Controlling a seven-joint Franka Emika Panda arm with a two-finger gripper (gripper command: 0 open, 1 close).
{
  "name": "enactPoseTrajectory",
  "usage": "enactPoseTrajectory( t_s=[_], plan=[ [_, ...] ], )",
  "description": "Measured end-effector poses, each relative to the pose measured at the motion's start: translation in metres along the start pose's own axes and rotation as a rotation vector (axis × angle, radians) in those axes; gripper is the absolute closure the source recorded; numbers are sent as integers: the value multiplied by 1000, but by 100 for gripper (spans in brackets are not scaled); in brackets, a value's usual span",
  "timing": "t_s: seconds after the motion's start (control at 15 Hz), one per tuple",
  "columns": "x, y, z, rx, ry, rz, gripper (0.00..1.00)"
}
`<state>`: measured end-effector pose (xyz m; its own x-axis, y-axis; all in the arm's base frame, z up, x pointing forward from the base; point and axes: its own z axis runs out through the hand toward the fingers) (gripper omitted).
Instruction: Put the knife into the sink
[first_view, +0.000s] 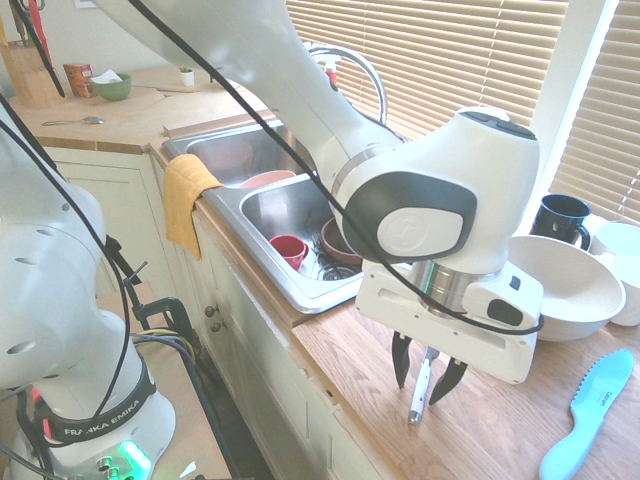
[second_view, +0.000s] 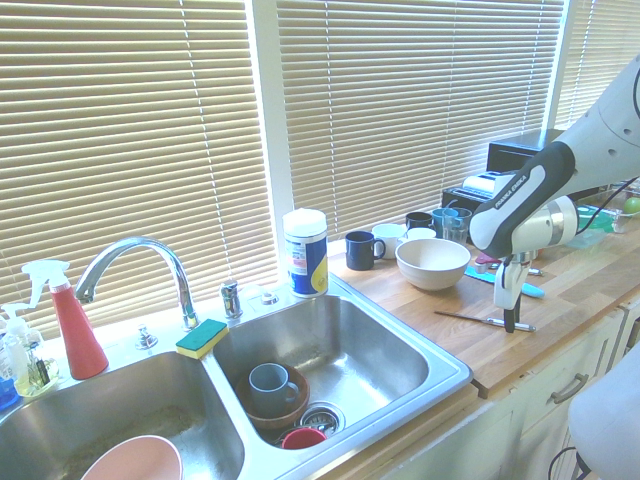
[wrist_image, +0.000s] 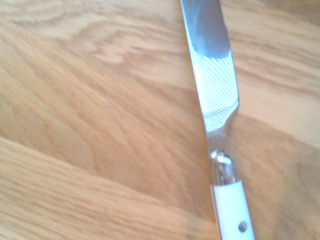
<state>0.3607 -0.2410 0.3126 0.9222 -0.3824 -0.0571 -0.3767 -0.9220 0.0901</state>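
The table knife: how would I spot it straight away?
Find the steel sink below the window, then the wooden counter beside it. There, in front of the big white bowl, lies the knife, under the robot's pincer. It has a slim silver blade and white handle; the other knife is wide and bright blue.

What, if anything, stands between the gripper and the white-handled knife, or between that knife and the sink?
Nothing visible separates the gripper from the table knife, which lies well below its open fingers. Toward the near sink basin, only the raised rim seems to need clearing.
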Motion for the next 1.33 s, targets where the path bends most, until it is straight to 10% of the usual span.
enactPoseTrajectory(
  t_s=[0.8,1.33],
  plan=[
    [9,-30,-27,21,1,70,100],
    [-3,-223,-82,16,140,283,100]
  ],
)
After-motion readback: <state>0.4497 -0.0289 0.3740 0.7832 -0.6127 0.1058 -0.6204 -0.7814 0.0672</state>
